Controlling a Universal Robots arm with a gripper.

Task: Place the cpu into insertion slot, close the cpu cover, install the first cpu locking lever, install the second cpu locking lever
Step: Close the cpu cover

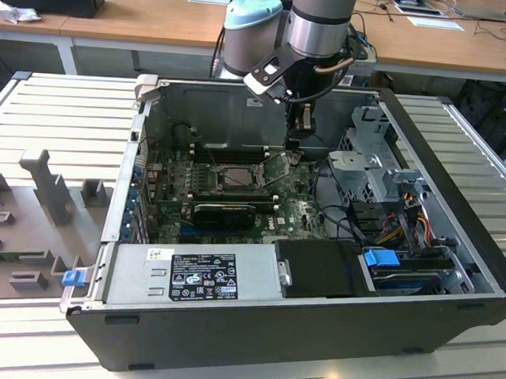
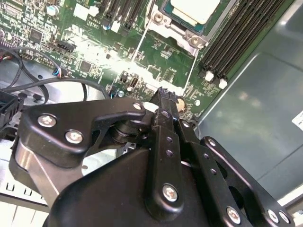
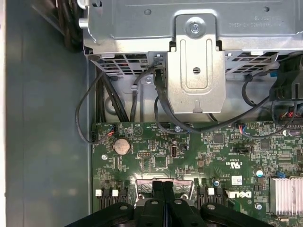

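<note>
The cpu [image 2: 194,8] lies pale and flat in the insertion slot [image 2: 195,40], which sits mid-board in the exterior view [image 1: 232,178]. The cpu cover [image 1: 277,165] stands raised off the socket, and green board shows through the square opening of its thin silver frame [image 2: 142,47]. My gripper [image 2: 165,94] is shut with nothing between its fingers. Its tips are right at the cover's free edge [image 3: 142,187], on the side away from the socket. In the exterior view the gripper [image 1: 300,132] hangs inside the case, toward that view's right of the socket. I cannot pick out the locking levers.
Black memory slots [image 2: 236,38] flank the socket. A silver drive cage [image 3: 196,71] with black cables [image 3: 94,109] lies just beyond the board edge. A heatsink [image 3: 286,194] and coin battery [image 3: 122,145] sit on the board. The power supply [image 1: 193,275] fills the case front.
</note>
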